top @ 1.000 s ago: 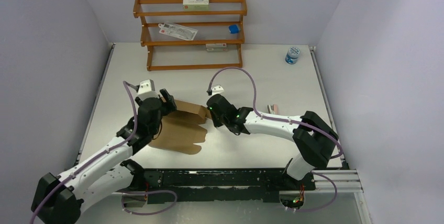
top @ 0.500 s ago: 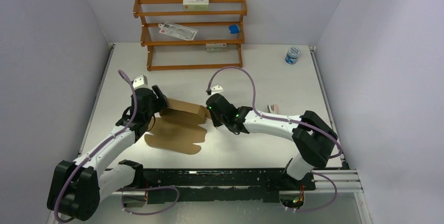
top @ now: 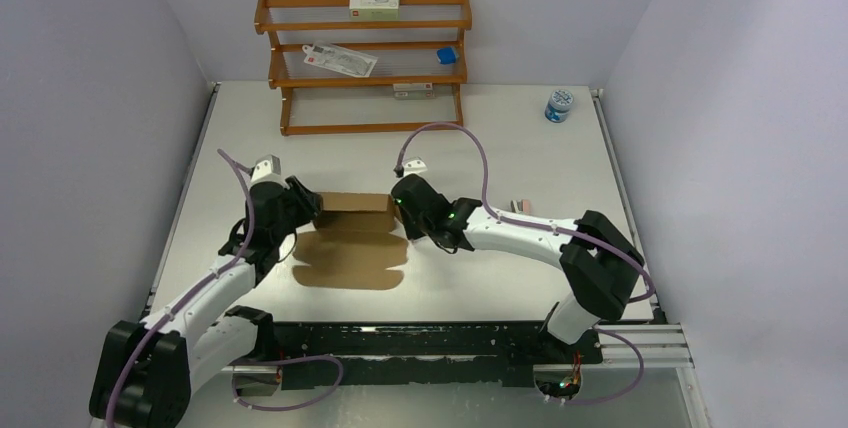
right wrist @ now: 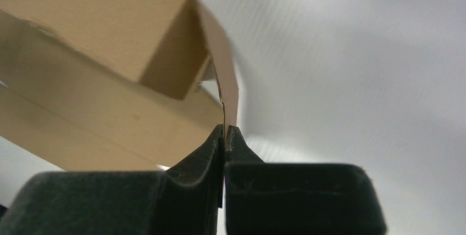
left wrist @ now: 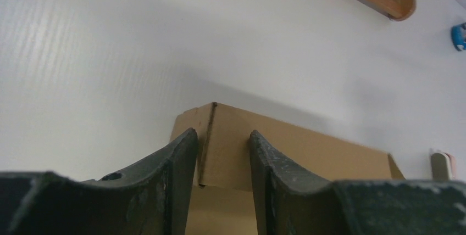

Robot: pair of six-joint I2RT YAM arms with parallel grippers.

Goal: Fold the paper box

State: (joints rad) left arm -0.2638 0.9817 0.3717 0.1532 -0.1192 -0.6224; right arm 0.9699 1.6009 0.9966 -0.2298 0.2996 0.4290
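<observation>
Two arms work one brown box: the left gripper has drawn back to its left end, fingers narrowed but apart astride the raised corner, and the right gripper pinches the right flap. The sheet has squared up, back wall upright, so folding looks underway. Beyond stand one rack and one jar.

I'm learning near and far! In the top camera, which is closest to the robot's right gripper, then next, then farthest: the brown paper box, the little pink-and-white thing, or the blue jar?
1. paper box: pinched by the right gripper, so touching it.
2. pink-and-white thing: on the table, off to the right.
3. blue jar: in the far right corner.
</observation>
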